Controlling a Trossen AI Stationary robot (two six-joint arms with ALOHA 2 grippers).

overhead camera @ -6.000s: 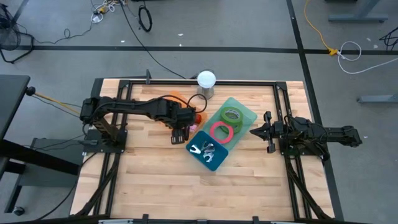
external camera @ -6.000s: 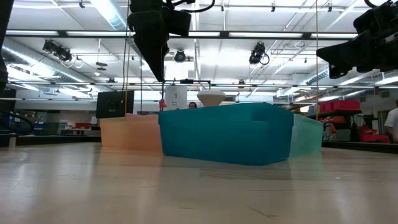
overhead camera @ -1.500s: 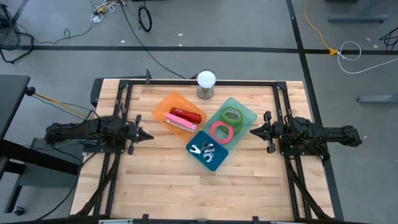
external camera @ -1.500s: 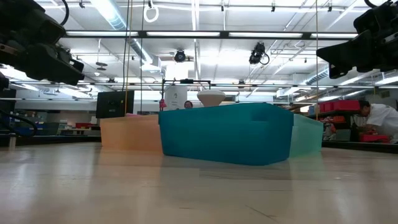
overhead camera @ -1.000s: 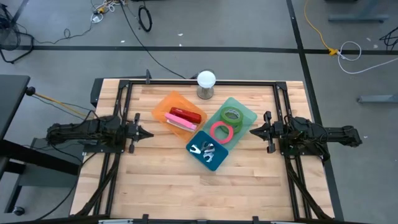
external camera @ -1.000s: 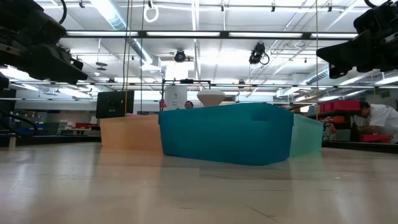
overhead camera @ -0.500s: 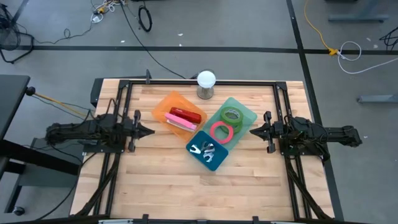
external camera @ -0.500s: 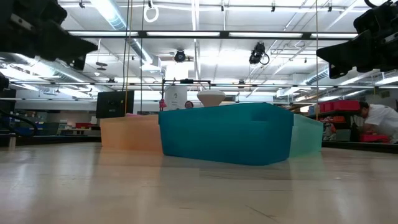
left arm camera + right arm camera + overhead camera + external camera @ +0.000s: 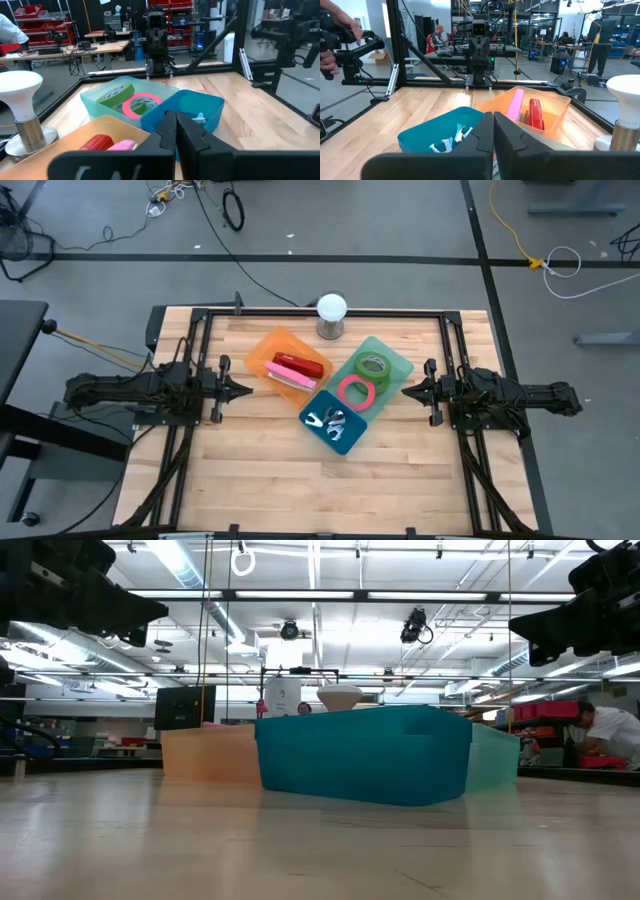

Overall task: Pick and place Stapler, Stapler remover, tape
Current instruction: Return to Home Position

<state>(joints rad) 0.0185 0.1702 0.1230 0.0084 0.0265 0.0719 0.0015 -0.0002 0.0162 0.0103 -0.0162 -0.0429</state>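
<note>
Okay, you've got the translucent blue bin (image 9: 351, 439) nearest, metal-clawed staple remover (image 9: 326, 420) inside. Behind it: orange bin (image 9: 255, 360) with the pink stapler (image 9: 290, 381), and green bin (image 9: 401, 366) with the green tape (image 9: 363, 366) ring. Left gripper (image 9: 240, 390) and right gripper (image 9: 408, 391) are pinched together, holding nothing, well apart at opposite table sides.

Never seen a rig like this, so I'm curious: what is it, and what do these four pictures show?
Two dark robot arms stand at a wooden table. One picture looks straight down, one sits at table height, two come from wrist cameras. The left gripper and right gripper hang at opposite sides, shut, holding nothing. Between them: an orange plastic bin with a pink stapler beside a red object, a green bin with a green tape roll and a pink tape roll, a blue bin with pale staple removers. A white bulb-shaped lamp stands beyond.
</note>
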